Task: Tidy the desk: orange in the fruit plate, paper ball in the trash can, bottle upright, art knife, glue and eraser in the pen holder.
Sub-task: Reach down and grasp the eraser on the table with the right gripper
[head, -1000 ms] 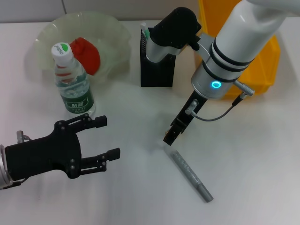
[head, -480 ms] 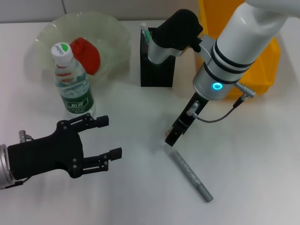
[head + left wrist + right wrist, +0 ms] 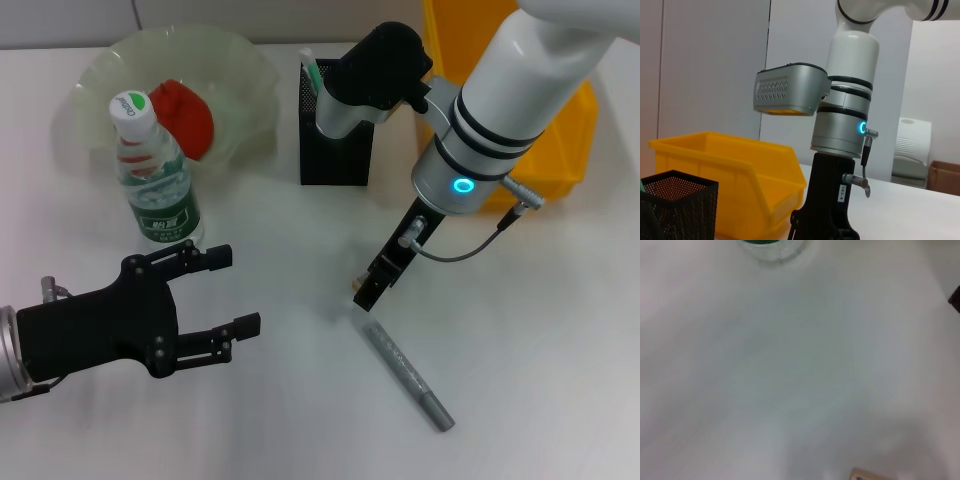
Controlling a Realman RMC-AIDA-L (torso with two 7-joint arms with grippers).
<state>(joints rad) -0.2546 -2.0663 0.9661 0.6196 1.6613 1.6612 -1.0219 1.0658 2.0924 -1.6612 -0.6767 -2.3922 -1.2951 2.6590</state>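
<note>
My right gripper (image 3: 366, 292) hangs just above the table at the far end of the grey glue (image 3: 405, 373), which lies flat. Its jaws are open by the small beige eraser (image 3: 356, 283), which also shows at the edge of the right wrist view (image 3: 867, 475). My left gripper (image 3: 222, 294) is open and empty, low over the table in front of the upright bottle (image 3: 155, 180). The orange (image 3: 185, 118) lies in the fruit plate (image 3: 250, 70). The mint-green art knife (image 3: 314, 70) stands in the pen holder (image 3: 335, 150). The paper ball is out of view.
The yellow trash can (image 3: 565, 130) stands at the back right, behind my right arm; it also shows in the left wrist view (image 3: 740, 170) beside the pen holder (image 3: 675, 205). The bottle's base (image 3: 771, 247) shows in the right wrist view.
My right gripper has come down slightly. My left gripper has edged slightly right.
</note>
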